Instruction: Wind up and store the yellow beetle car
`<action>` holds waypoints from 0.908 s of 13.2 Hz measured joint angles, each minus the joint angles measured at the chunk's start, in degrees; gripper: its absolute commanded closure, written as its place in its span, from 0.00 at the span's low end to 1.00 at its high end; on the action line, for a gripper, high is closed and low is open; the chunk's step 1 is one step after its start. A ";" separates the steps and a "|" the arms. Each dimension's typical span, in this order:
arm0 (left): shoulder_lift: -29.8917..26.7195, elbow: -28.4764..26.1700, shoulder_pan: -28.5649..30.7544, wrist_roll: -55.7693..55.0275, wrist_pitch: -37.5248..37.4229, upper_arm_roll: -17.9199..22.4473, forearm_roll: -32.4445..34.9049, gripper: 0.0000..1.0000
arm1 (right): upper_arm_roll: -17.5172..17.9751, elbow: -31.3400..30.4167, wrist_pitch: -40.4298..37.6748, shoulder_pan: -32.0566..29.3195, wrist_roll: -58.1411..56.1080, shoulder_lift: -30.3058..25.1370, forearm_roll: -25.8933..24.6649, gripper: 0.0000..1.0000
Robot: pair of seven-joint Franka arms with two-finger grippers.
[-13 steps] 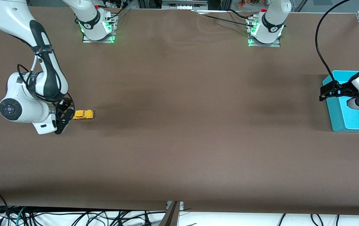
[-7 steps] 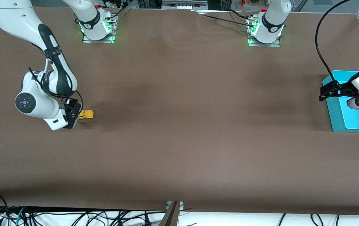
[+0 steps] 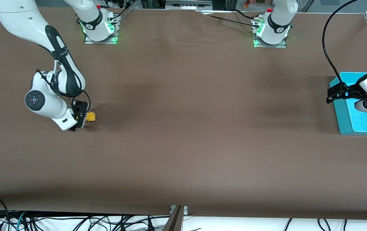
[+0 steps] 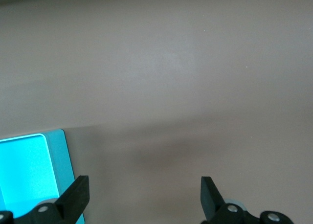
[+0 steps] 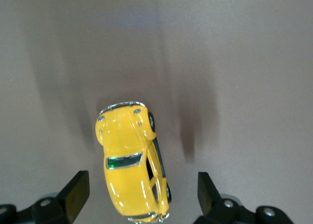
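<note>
Both grippers are gaping: right gripper (image 5: 138, 197) straddling yellow beetle car (image 5: 132, 160), needing descent square across its doors; left gripper (image 4: 144, 194) waiting over teal tray (image 3: 359, 123).

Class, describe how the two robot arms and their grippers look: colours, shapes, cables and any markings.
Both arms have glossy white rounded shells with black joint bands. The right arm carries a dark round cap with a small red mark and a thin black looped cable. The right gripper and the left gripper have black wedge-shaped fingers. Both bases glow green.
</note>
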 measured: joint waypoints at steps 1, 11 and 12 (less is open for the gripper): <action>0.00 0.00 0.00 0.00 0.00 0.00 0.00 0.00 | 0.00 -0.28 0.28 0.06 -0.80 -0.02 0.00 0.13; 0.00 0.00 0.00 0.00 0.00 0.00 0.00 0.00 | -0.01 -1.02 0.55 0.06 -3.70 -1.05 0.00 0.86; 0.00 0.00 0.00 0.00 0.00 0.00 0.00 0.00 | 0.00 -1.13 0.56 0.06 -3.70 -1.05 0.00 0.86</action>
